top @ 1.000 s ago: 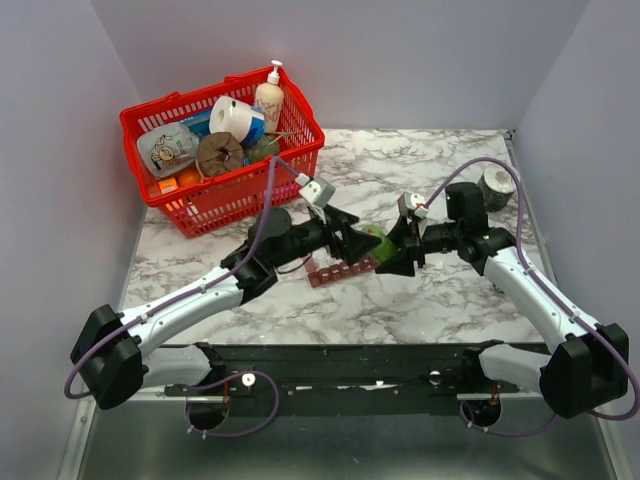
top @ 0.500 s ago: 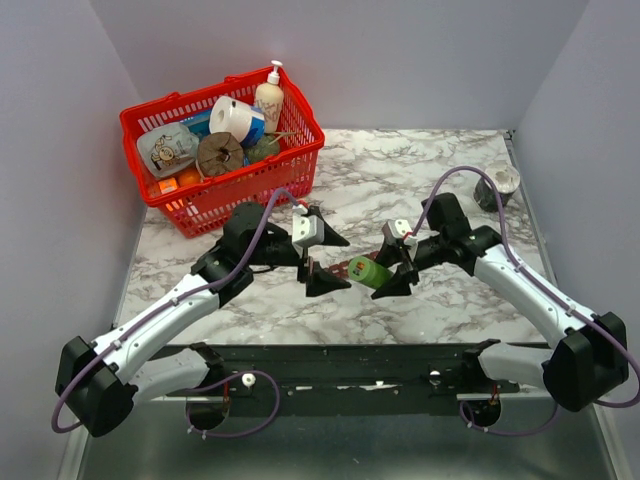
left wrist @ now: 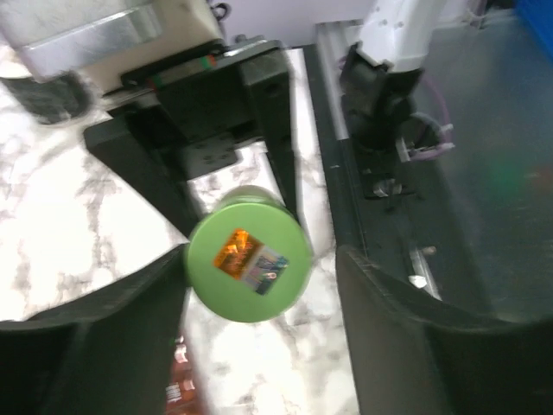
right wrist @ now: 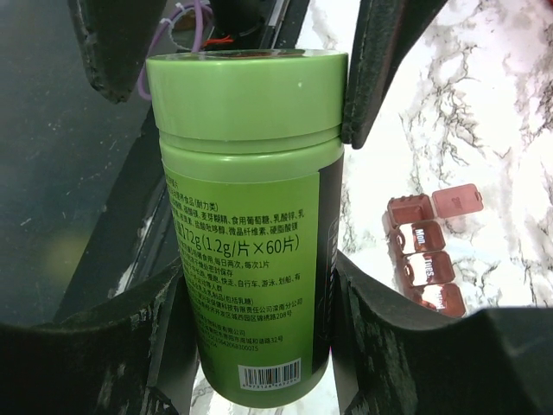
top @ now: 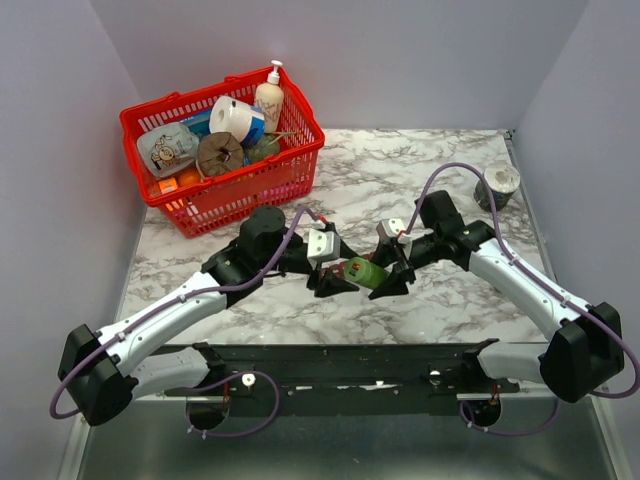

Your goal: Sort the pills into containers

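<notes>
My right gripper [top: 388,268] [right wrist: 255,290] is shut on a green pill bottle [top: 366,272] [right wrist: 249,233], which it holds tilted above the marble table. The bottle's green cap [left wrist: 249,265] points at my left gripper [top: 335,266] [left wrist: 259,264]. That gripper is open with its fingers on either side of the cap. One finger [right wrist: 380,69] touches the cap; the other stands off it. The containers [right wrist: 428,259] [left wrist: 177,389] are a red-brown strip lying on the table under the bottle, and the end lid is flipped open. No loose pills show.
A red plastic basket [top: 300,150] full of household items stands at the back left. A small grey cup [top: 497,183] sits at the back right by the wall. The black base rail [top: 350,360] runs along the table's near edge.
My right arm has brought the bottle toward the near edge. My left gripper swung round to face the cap, opened wide, then narrowed around it.
</notes>
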Controlling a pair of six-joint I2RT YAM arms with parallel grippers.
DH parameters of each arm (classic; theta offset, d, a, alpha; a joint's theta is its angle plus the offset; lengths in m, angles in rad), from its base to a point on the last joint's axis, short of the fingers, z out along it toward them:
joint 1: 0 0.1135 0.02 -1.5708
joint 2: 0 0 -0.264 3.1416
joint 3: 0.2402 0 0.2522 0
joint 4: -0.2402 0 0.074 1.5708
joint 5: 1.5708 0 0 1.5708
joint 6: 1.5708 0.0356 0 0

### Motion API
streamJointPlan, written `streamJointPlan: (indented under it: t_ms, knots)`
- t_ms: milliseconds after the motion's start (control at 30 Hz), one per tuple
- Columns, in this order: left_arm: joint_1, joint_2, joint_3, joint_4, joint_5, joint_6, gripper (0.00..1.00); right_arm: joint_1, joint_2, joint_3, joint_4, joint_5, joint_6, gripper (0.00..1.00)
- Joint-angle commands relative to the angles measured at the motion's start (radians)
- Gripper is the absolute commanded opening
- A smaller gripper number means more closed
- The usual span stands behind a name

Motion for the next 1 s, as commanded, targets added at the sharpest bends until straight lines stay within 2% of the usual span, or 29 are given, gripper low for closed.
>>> streamJointPlan:
  t_ms: [0, 33, 100, 133, 167, 200, 233, 300, 333, 367, 433, 467, 567, 633, 733, 767, 800, 833, 900, 933, 967]
  knots:
    - [-0.015, 0.019, 0.05, -0.033, -0.056, 0.022, 0.58, 0.008, -0.004, 0.014, 0.007, -0.026, 0.007, 0.05]
    - [-0.015, 0.022, 0.051, -0.039, -0.062, 0.017, 0.38, 0.008, -0.004, 0.013, 0.009, -0.027, 0.01, 0.05]
    - [-0.018, 0.026, 0.061, -0.045, -0.115, -0.019, 0.19, 0.008, -0.006, 0.009, 0.017, -0.017, 0.024, 0.05]
    - [-0.016, 0.028, 0.064, -0.05, -0.132, -0.035, 0.03, 0.008, -0.006, 0.006, 0.024, -0.006, 0.035, 0.04]
    - [-0.018, 0.028, 0.067, -0.05, -0.16, -0.062, 0.0, 0.008, -0.007, 0.005, 0.045, 0.009, 0.049, 0.04]
    - [-0.018, 0.029, 0.076, -0.045, -0.26, -0.12, 0.0, 0.008, -0.009, 0.002, 0.061, 0.055, 0.082, 0.04]
    - [-0.018, 0.029, 0.085, -0.053, -0.292, -0.226, 0.0, 0.008, -0.013, -0.007, 0.082, 0.086, 0.107, 0.04]
    - [-0.006, 0.042, 0.085, -0.064, -0.31, -0.343, 0.0, 0.008, -0.039, -0.032, 0.177, 0.193, 0.157, 0.04]
    - [0.0, 0.049, 0.078, -0.029, -0.35, -0.512, 0.0, 0.008, -0.053, -0.058, 0.219, 0.236, 0.217, 0.04]
    - [0.004, 0.058, 0.073, -0.028, -0.375, -0.59, 0.0, 0.008, -0.066, -0.067, 0.296, 0.282, 0.252, 0.04]
    - [0.008, 0.091, 0.065, -0.04, -0.474, -0.761, 0.0, 0.008, -0.066, -0.072, 0.337, 0.42, 0.318, 0.02]
    - [0.01, 0.097, 0.05, -0.044, -0.531, -0.957, 0.0, 0.008, -0.066, -0.081, 0.386, 0.465, 0.343, 0.02]
    - [-0.009, 0.108, 0.028, -0.097, -0.654, -1.258, 0.0, 0.006, -0.067, -0.086, 0.431, 0.594, 0.382, 0.01]
    - [-0.019, 0.118, 0.073, -0.213, -0.733, -1.349, 0.0, 0.008, -0.063, -0.089, 0.438, 0.617, 0.391, 0.01]
    - [-0.021, 0.132, 0.113, -0.248, -0.783, -1.442, 0.0, 0.008, -0.063, -0.095, 0.441, 0.585, 0.394, 0.01]
    - [-0.021, 0.138, 0.123, -0.243, -0.78, -1.43, 0.03, 0.008, -0.063, -0.098, 0.443, 0.571, 0.392, 0.01]
    - [-0.021, 0.149, 0.139, -0.246, -0.771, -1.408, 0.12, 0.008, -0.067, -0.103, 0.441, 0.557, 0.391, 0.01]
    - [-0.021, 0.154, 0.163, -0.235, -0.756, -1.34, 0.43, 0.008, -0.07, -0.109, 0.441, 0.519, 0.389, 0.01]
    - [-0.019, 0.143, 0.168, -0.191, -0.684, -1.223, 0.78, 0.008, -0.082, -0.113, 0.434, 0.485, 0.388, 0.01]
    - [-0.018, 0.129, 0.153, -0.135, -0.656, -1.118, 0.99, 0.008, -0.084, -0.112, 0.428, 0.453, 0.382, 0.01]
    - [-0.016, 0.112, 0.134, -0.093, -0.631, -1.054, 0.99, 0.008, -0.086, -0.112, 0.416, 0.436, 0.379, 0.01]
